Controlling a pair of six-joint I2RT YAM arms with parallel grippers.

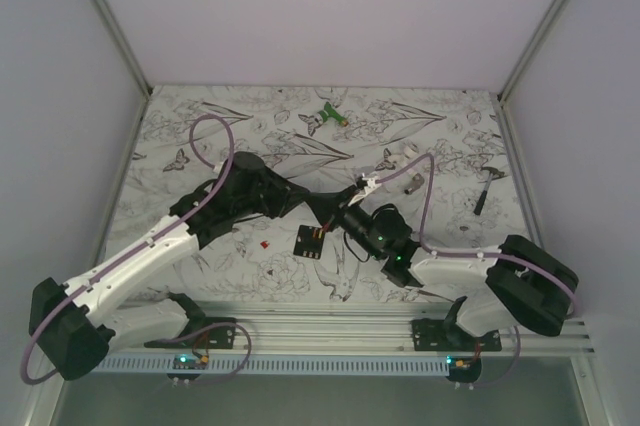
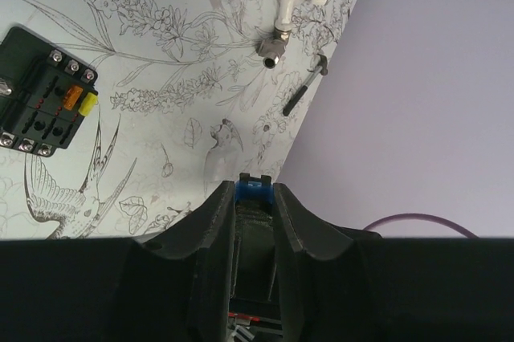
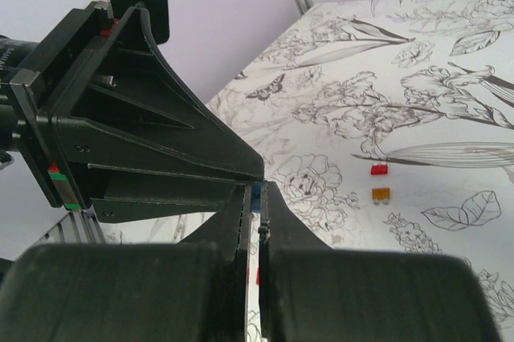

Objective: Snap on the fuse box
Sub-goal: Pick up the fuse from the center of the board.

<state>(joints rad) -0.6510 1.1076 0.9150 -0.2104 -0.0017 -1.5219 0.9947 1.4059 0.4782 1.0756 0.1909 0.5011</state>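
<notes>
The fuse box (image 1: pixel 308 242) lies flat on the patterned table, black, with an orange and a yellow fuse in its slots; it also sits at the top left of the left wrist view (image 2: pixel 44 93). Both grippers meet in the air just beyond it. My left gripper (image 2: pixel 257 189) is slightly open around a small blue fuse (image 2: pixel 255 187) at its fingertips. My right gripper (image 3: pixel 257 197) is shut on the same blue fuse (image 3: pixel 256 192) from the opposite side. From above, the left gripper (image 1: pixel 303 194) and right gripper (image 1: pixel 345 221) are tip to tip.
A loose red fuse (image 3: pixel 379 169) and an orange fuse (image 3: pixel 381 194) lie on the table. A white tap-like fitting (image 2: pixel 285 5) and a small hammer (image 2: pixel 303 89) lie toward the back right. A green-and-white object (image 1: pixel 328 116) sits at the far back.
</notes>
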